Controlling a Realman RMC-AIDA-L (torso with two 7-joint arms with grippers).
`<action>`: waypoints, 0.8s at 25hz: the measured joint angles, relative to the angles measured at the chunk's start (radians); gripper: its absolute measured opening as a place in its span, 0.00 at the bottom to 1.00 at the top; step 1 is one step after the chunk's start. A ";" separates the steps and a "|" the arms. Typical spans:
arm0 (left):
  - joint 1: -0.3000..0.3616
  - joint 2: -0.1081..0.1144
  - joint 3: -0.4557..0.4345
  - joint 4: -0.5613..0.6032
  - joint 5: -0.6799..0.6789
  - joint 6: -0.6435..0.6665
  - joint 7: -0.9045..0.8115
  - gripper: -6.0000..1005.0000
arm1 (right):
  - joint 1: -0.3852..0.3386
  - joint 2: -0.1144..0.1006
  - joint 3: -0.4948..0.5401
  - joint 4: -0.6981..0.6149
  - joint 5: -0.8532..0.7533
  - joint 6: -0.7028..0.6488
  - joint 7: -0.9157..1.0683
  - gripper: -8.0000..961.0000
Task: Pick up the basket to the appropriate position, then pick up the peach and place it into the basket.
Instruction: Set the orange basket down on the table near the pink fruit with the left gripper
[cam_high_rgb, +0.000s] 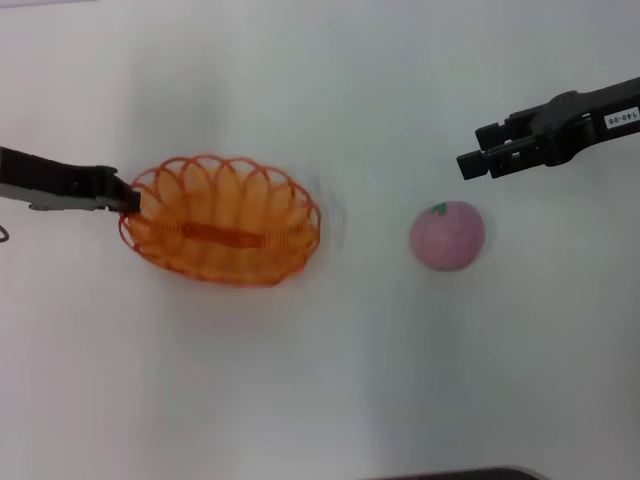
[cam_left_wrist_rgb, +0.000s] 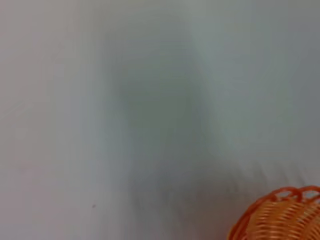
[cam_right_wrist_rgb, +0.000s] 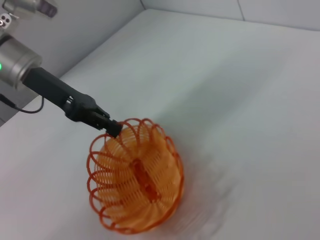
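Observation:
The orange wire basket (cam_high_rgb: 222, 236) is at the table's centre-left, empty. My left gripper (cam_high_rgb: 130, 200) is shut on its left rim; in the right wrist view the gripper (cam_right_wrist_rgb: 114, 128) holds the basket (cam_right_wrist_rgb: 136, 186) tilted by the rim. A piece of the basket's rim (cam_left_wrist_rgb: 280, 215) shows in the left wrist view. The pale pink peach (cam_high_rgb: 447, 236) with a green leaf mark lies on the table to the basket's right, well apart from it. My right gripper (cam_high_rgb: 470, 150) hangs open and empty, beyond and slightly right of the peach.
The white table (cam_high_rgb: 320, 400) carries only the basket and the peach. A dark edge (cam_high_rgb: 460, 474) shows at the bottom of the head view. A wall (cam_right_wrist_rgb: 90, 30) borders the table behind the left arm.

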 joint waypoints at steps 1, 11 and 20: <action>0.006 0.000 -0.028 0.000 -0.015 0.005 0.000 0.08 | -0.001 0.000 0.000 0.000 0.000 0.002 0.000 0.78; 0.102 -0.013 -0.114 -0.065 -0.215 -0.042 -0.024 0.07 | -0.003 0.007 -0.007 0.000 0.000 0.012 0.000 0.78; 0.149 -0.008 -0.054 -0.101 -0.287 -0.113 -0.027 0.10 | -0.004 0.007 -0.003 0.001 0.000 0.014 0.000 0.78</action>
